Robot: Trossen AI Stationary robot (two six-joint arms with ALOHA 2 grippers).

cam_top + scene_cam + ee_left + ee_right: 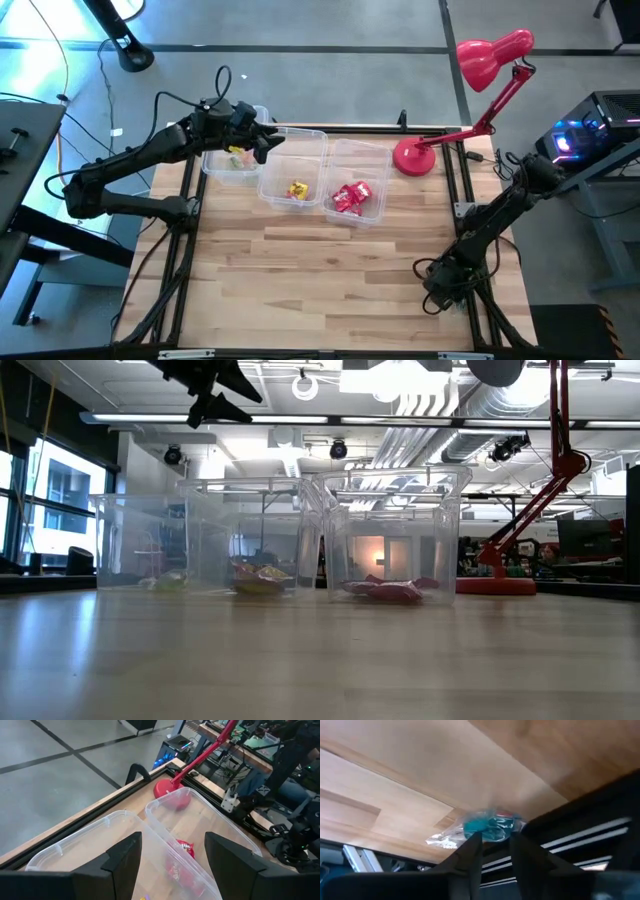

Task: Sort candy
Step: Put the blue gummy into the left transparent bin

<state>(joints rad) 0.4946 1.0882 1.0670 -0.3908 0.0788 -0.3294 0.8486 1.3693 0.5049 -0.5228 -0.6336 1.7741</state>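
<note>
Three clear bins stand in a row at the table's far side. The left bin (232,163) holds tiny green and pale pieces (237,157). A yellow packet (297,190) lies in the middle bin, and red packets (350,197) (182,855) lie in the right bin. My left gripper (264,141) (215,390) (172,860) hangs open, well above the rims between the left and middle bins. My right gripper (437,290) (495,845) is low at the table's right edge, its fingers a narrow gap apart. A teal sweet in clear wrap (485,827) lies just past its fingertips. My right gripper comes at the teal sweet's clear wrapper (470,832) from the table's right edge. The fingertips (474,840) reach its near side. I cannot tell whether they touch it. The sweet lies on the wood at the table's edge.
A red desk lamp stands with its base (413,157) on the table's far right corner, beside the right bin, and its arm slants up to the right. Bare wood (320,270) spreads over the near half of the table. Black frame rails run along the table's edges.
</note>
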